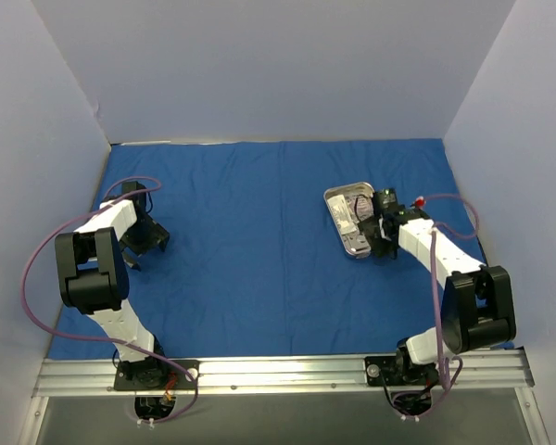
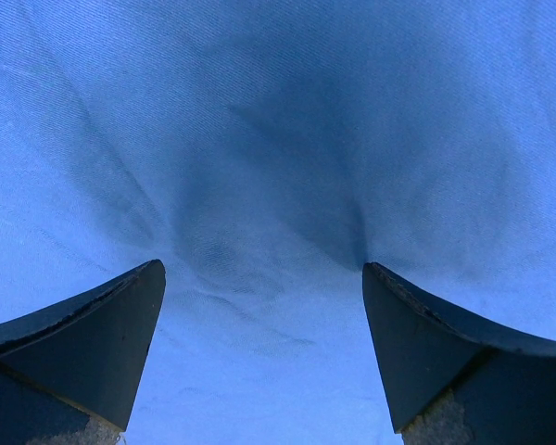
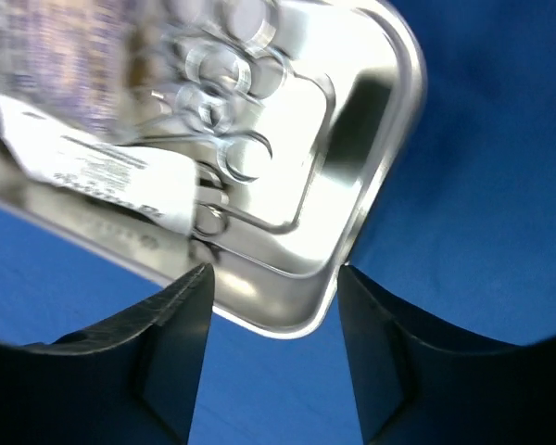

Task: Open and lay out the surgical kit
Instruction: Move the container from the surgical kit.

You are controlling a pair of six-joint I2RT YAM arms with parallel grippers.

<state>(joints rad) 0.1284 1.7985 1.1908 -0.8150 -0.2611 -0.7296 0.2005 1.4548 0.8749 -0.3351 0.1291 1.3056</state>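
The blue cloth wrap (image 1: 259, 250) lies opened and nearly flat over the surface; the steel tray (image 1: 332, 197) stands on it at the right, toward the far side, with its contents inside. So I judge the unwrapping as done and the laying out as not yet begun.

The right gripper (image 3: 273, 278) is at the near corner of the tray, with its jaws released and standing one on each side of that corner, grasping nothing. The ring-handled instruments (image 3: 227, 65) and a printed packet (image 3: 102, 167) lie in a heap further inside. The picture is blurred there, so I cannot count them.

To do this step well, I would close on the rim only and keep the tray level; the steel is smooth and a corner hold can slip or tip the load. If single pieces are wanted, the packet on top should come first.

The left gripper (image 2: 264, 269) hangs over bare cloth at the left, with its jaws released; it could press the cloth so that it does not drag.
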